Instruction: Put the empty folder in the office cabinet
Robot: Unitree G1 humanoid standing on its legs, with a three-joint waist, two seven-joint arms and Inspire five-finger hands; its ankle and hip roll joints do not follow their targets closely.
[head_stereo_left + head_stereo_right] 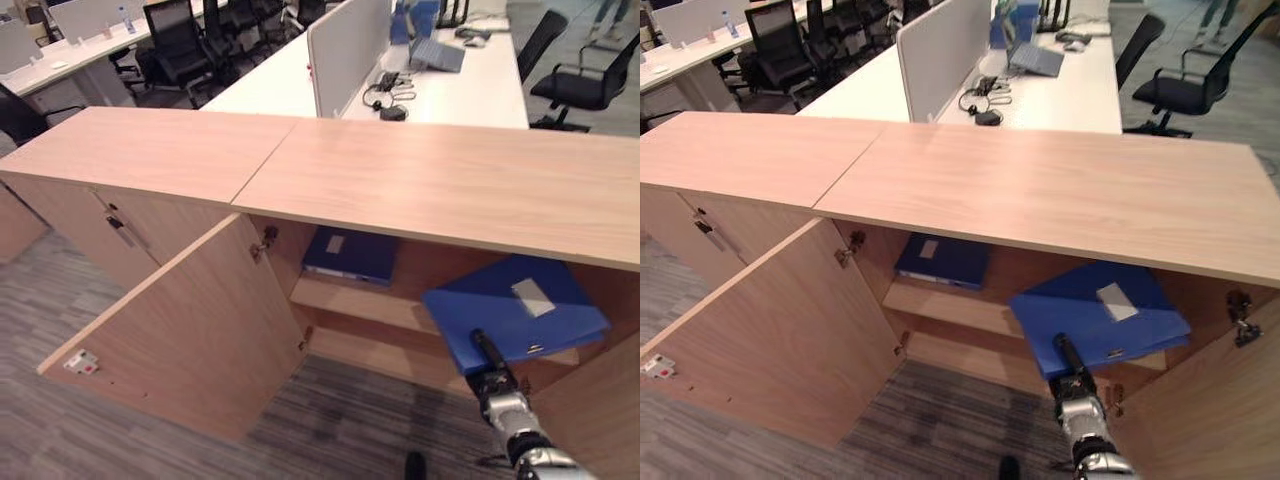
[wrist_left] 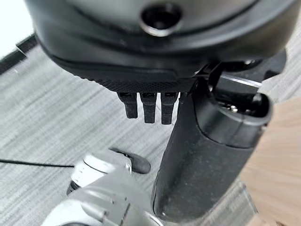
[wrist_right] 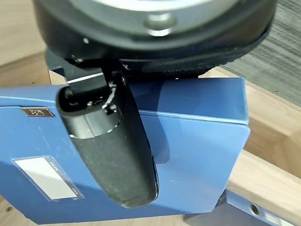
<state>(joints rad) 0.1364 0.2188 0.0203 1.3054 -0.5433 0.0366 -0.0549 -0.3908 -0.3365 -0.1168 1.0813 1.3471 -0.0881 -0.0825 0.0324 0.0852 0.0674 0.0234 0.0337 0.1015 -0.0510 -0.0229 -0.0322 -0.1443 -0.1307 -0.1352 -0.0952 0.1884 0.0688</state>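
Blue folder (image 1: 515,312) lies tilted, half inside the open office cabinet (image 1: 440,190), its far part over the shelf (image 1: 350,300), its near edge at the right hand (image 1: 492,358). Likely being fed in flat to clear the cabinet top. Right hand grasps the folder's near edge, thumb lying across its cover, arm reaching up from below. Left hand (image 2: 150,106) hangs over the floor, fingers relaxed. A second, darker folder (image 1: 350,252) sits further in, beyond and left of the right hand.

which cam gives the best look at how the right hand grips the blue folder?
Right wrist view: the right hand lays its thumb across the blue folder above the shelf, fingers hidden beneath. Both eye views show the folder tilted, half inside the cabinet, the hand at its near edge. Left wrist view: floor.
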